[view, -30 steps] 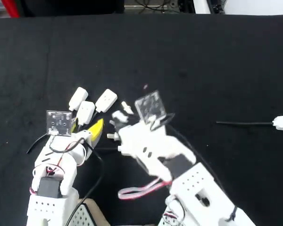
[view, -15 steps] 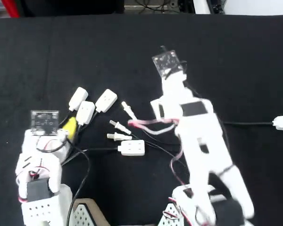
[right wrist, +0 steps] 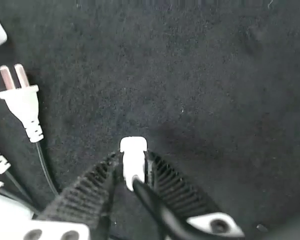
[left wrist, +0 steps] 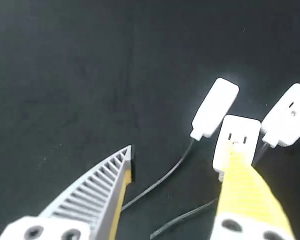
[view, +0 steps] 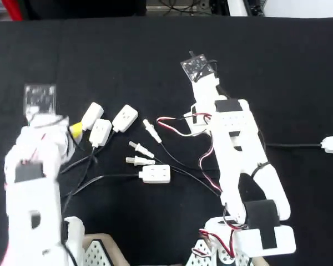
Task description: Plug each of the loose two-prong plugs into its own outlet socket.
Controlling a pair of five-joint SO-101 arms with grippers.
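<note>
My right claw (right wrist: 133, 159) grips a small white plastic plug (right wrist: 133, 148), well apart from the white rectangular sockets (view: 101, 132) by my open left claw (left wrist: 182, 151). I'd square prongs to slots, then push straight.

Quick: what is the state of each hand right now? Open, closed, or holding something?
Left hand: open, holding nothing.
Right hand: closed on a small white plastic plug with a black cable.
</note>
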